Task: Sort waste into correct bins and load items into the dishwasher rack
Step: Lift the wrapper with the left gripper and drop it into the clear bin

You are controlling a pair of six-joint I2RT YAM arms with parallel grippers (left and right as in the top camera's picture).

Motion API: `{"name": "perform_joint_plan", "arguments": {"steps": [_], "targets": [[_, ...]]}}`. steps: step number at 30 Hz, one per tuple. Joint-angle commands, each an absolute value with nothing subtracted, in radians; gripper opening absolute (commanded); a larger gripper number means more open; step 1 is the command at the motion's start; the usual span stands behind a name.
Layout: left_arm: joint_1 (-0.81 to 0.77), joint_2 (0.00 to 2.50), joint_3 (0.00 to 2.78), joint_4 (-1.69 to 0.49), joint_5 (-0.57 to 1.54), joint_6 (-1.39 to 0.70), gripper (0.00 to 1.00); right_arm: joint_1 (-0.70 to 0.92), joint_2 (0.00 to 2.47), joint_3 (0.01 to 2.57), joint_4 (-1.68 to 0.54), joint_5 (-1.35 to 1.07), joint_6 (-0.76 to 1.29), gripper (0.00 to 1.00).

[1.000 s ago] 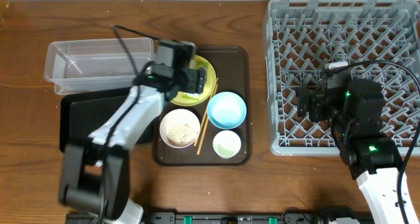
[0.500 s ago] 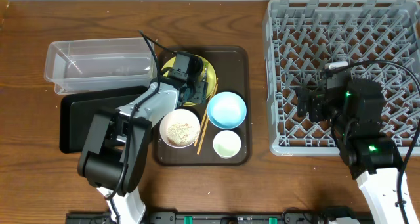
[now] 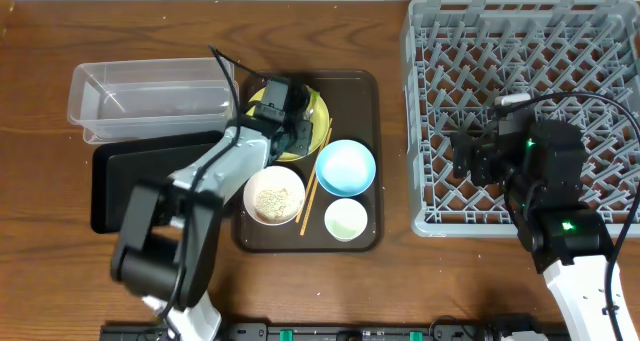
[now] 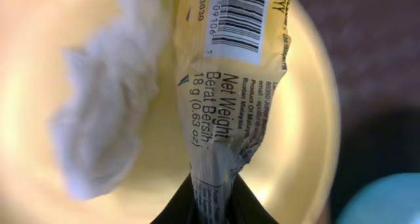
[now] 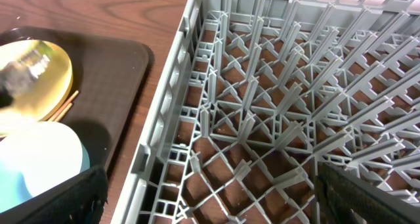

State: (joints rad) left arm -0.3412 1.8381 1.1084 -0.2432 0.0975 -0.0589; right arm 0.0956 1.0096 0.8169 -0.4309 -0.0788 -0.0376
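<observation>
My left gripper (image 4: 213,201) is shut on the lower end of the crinkled yellow wrapper (image 4: 223,86), which lies on the yellow plate (image 4: 295,119) beside a crumpled white tissue (image 4: 111,112). From overhead the left gripper (image 3: 292,131) sits low over the plate (image 3: 318,109) and hides the wrapper. On the tray are a blue bowl (image 3: 345,168), a white bowl with rice (image 3: 274,195), a green cup (image 3: 346,219) and chopsticks (image 3: 308,196). My right gripper (image 3: 462,161) hangs open and empty over the grey rack (image 3: 520,41). The right wrist view shows the rack's lattice (image 5: 262,86).
The dishes stand on a dark brown serving tray (image 3: 365,91). Left of it are the clear tub (image 3: 150,96) and, in front of that, the black tray (image 3: 130,171), partly under my left arm. The rack fills the right side of the table.
My left gripper dropped onto the plate and its jaws closed on the wrapper. The right arm has not moved.
</observation>
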Motion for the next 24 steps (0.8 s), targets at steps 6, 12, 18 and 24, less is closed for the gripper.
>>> {"name": "perform_joint_plan", "arguments": {"steps": [6,12,18,24], "targets": [[-0.204,1.556,1.124,-0.249,0.018,-0.108,0.15,0.101,1.006,0.839,-0.43,-0.079,-0.039,0.99],[-0.023,1.56,1.123,-0.249,-0.02,-0.376,0.14,0.101,1.006,0.839,-0.43,-0.08,-0.039,0.99],[0.083,1.623,1.123,-0.228,-0.02,-0.653,0.14,0.101,1.006,0.839,-0.43,-0.08,-0.039,0.99],[0.1,1.674,1.124,-0.144,-0.009,-0.667,0.47,0.101,1.006,0.839,-0.43,-0.08,-0.039,0.99]]}}
